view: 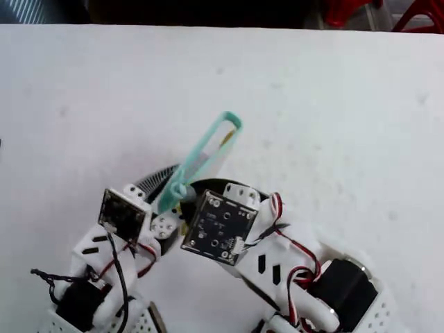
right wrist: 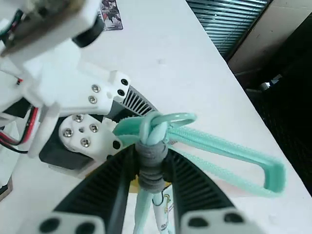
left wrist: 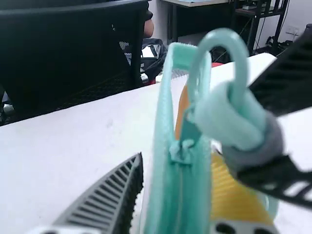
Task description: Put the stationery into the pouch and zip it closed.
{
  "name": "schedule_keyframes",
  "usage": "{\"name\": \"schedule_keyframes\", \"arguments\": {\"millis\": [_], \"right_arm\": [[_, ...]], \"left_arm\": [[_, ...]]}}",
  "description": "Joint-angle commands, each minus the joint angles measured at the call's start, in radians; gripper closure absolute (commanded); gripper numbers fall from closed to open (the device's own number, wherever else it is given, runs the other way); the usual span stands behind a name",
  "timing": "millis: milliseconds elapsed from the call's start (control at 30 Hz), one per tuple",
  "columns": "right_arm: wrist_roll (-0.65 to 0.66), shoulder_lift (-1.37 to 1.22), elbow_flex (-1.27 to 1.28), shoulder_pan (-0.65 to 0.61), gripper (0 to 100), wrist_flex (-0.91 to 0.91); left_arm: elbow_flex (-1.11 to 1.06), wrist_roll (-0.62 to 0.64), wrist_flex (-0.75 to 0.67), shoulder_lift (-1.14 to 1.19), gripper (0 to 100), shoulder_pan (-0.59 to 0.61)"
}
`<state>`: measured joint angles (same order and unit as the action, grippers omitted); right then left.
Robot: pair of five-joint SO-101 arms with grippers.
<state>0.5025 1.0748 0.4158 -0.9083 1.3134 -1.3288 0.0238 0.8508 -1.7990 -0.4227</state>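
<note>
One teal pouch [view: 208,152] stands on edge near the middle of the table [view: 333,104], running from the two grippers out toward 1 o'clock in the high view. Something yellow [view: 225,139] shows inside its mouth, so some stationery seems to be in. The pieces cannot be counted, and none lies loose on the table. Zipping is what remains: the slider [left wrist: 181,148] sits near the arms' end and the mouth gapes open beyond it. The right gripper [right wrist: 150,158] has its jaws clamped on the single knotted pull cord [right wrist: 156,126]. The left gripper [view: 170,191] sits at the pouch's 7 o'clock end and grips it.
</note>
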Motion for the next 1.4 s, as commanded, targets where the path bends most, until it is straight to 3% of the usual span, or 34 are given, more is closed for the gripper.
{"name": "schedule_keyframes", "arguments": {"millis": [0, 133, 233, 600, 1000, 1133, 1367], "right_arm": [[0.006, -0.012, -0.032, -0.007, 98.1, -0.018], [0.006, -0.008, -0.057, 0.036, 98.1, -0.024], [0.005, -0.008, -0.103, 0.127, 98.1, -0.036], [-0.043, -0.019, 0.029, 0.209, 98.1, -0.249], [-0.057, -0.015, 0.166, 0.420, 98.1, -0.479], [-0.129, -0.019, 0.169, 0.481, 98.1, -0.521], [-0.129, -0.024, 0.169, 0.501, 98.2, -0.550]], "left_arm": [[0.025, 0.015, -0.057, 0.002, 81, -0.001], [-0.012, 0.012, -0.058, 0.002, 91, -0.001], [-0.014, -0.071, -0.052, 0.002, 98, -0.001], [-0.014, -0.094, -0.049, 0.002, 98, -0.007], [-0.014, -0.103, -0.014, 0.002, 98, -0.007], [-0.014, -0.103, 0.000, 0.002, 98, -0.008], [-0.014, -0.103, 0.008, 0.002, 98, -0.008]]}}
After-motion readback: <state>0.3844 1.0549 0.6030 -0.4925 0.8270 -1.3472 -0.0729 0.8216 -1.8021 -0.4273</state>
